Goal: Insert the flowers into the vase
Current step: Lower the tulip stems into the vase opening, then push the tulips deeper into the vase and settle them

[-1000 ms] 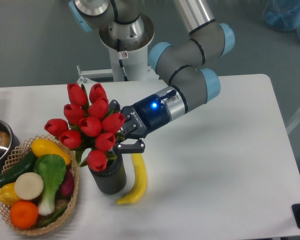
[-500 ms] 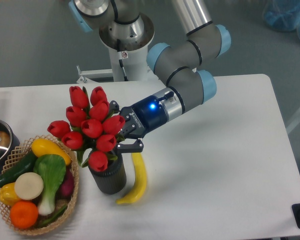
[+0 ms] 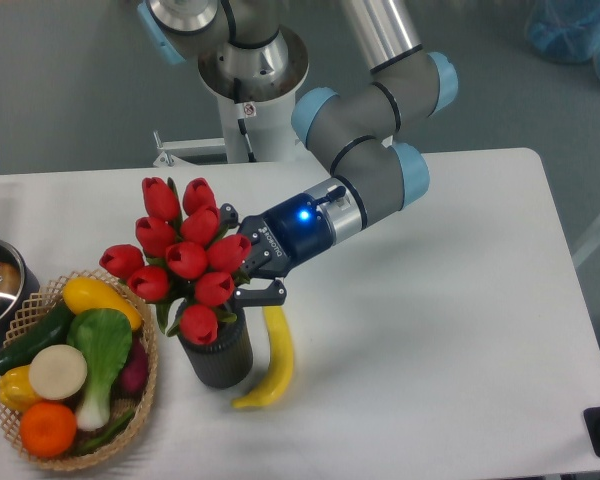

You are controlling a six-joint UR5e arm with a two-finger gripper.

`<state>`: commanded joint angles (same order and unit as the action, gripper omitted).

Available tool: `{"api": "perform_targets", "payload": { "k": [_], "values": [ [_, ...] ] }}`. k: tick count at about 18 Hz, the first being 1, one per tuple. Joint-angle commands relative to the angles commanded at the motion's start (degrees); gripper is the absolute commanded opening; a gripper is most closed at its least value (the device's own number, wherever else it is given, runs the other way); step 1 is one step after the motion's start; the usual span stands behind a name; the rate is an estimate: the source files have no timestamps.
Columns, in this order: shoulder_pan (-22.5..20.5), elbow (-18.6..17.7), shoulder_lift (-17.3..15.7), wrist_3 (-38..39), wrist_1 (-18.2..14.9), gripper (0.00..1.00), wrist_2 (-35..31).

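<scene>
A: What do I have in view, largest first?

B: The white bench (image 3: pixel 430 330); on it my arm (image 3: pixel 365 165) reaches in from 12 o'clock toward 8 o'clock. A woven basket (image 3: pixel 145 395) of vegetables sits at the bench's 8 o'clock edge.

A: And the flowers?

B: The flowers (image 3: pixel 185 260) stand upright, buds above the vase (image 3: pixel 220 355), stems down in its mouth. The vase stands just beside the basket, at its 3 o'clock.

A: Gripper?

B: The gripper (image 3: pixel 242 272) sits at the bunch's 3 o'clock; my jaws are closed on the flowers' stems just above the vase mouth. A banana (image 3: pixel 272 362) lies touching the vase at its 3 o'clock.
</scene>
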<state>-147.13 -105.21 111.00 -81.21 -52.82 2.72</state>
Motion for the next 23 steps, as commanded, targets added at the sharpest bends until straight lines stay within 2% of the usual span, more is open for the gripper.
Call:
{"api": "perform_targets", "payload": {
  "k": [5, 8, 23],
  "values": [
    [-0.44, -0.17, 0.71, 0.09, 0.09, 0.35, -0.09],
    [-0.27, -2.02, 0.8, -0.35, 0.0, 0.35, -0.17],
    [-0.09, -1.76, 3.61, -2.72, 0.09, 0.35, -0.53]
  ]
}}
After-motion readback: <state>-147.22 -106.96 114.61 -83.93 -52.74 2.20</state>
